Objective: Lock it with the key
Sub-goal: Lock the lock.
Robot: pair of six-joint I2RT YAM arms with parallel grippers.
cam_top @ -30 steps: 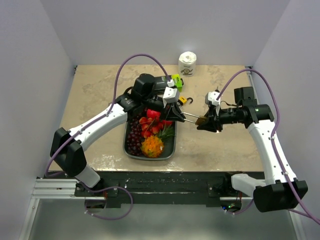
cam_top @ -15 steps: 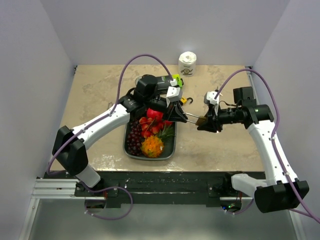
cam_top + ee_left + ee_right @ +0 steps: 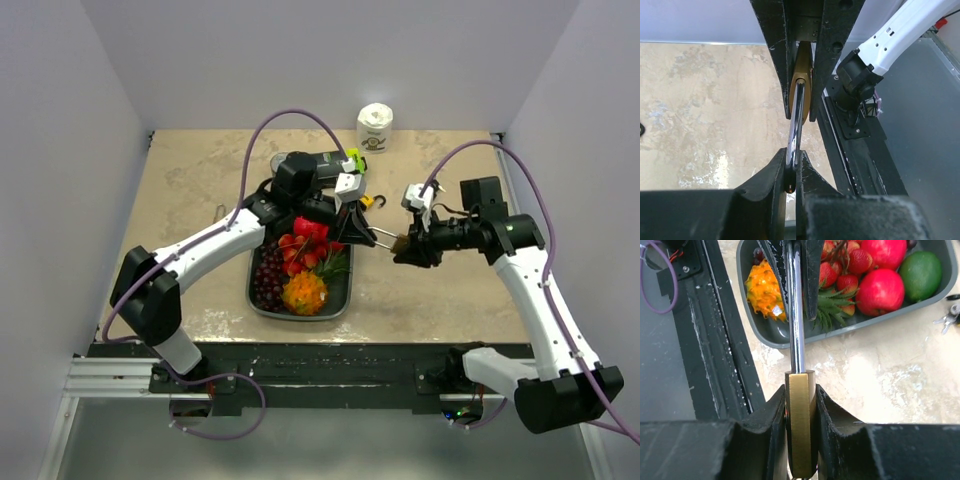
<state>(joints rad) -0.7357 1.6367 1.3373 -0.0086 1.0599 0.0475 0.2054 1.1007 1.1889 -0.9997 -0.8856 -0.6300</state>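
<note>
A brass padlock (image 3: 402, 242) hangs in the air between my two grippers, over the table just right of the fruit tray. My right gripper (image 3: 410, 246) is shut on its brass body (image 3: 800, 425). My left gripper (image 3: 354, 231) is shut on the top of its steel shackle (image 3: 795, 135). The shackle (image 3: 796, 315) runs straight from the body to the left fingers (image 3: 812, 270). The body also shows in the left wrist view (image 3: 801, 92). A bunch of keys with a yellow tag (image 3: 366, 201) lies on the table behind the tray and shows in the right wrist view (image 3: 946, 320). No key is in either gripper.
A grey tray (image 3: 342, 300) holds grapes, red fruit and an orange spiky fruit (image 3: 304, 293). A white roll (image 3: 375, 127) stands at the back. A small thin metal item (image 3: 220, 212) lies at the left. The table's black front rail (image 3: 320, 360) is below.
Both arms have shifted slightly. The right gripper has moved a little to the left, and the left arm's elbow has swung. The padlock stays gripped at both ends.
</note>
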